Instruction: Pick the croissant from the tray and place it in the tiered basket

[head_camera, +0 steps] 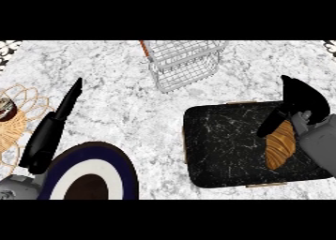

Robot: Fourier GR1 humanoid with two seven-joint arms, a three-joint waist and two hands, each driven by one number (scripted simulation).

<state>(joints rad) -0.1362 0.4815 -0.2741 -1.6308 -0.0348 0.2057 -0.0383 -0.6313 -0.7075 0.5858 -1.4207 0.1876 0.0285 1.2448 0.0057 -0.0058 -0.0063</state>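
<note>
croissant (280,146) lies on tray (233,145), right side, long axis running near-to-far | my right hand (302,101) sits over it, thumb curling down its left flank, not yet closed | tiered basket (185,63) up-left | left hand (57,124) flat, far off

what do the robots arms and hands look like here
Both forearms are plain grey, smooth-shelled and blocky. Each ends in a glossy black robot hand: the left robot hand looks long and slim, the right robot hand broader and rounded. No cables, markings or sleeves show.
</note>
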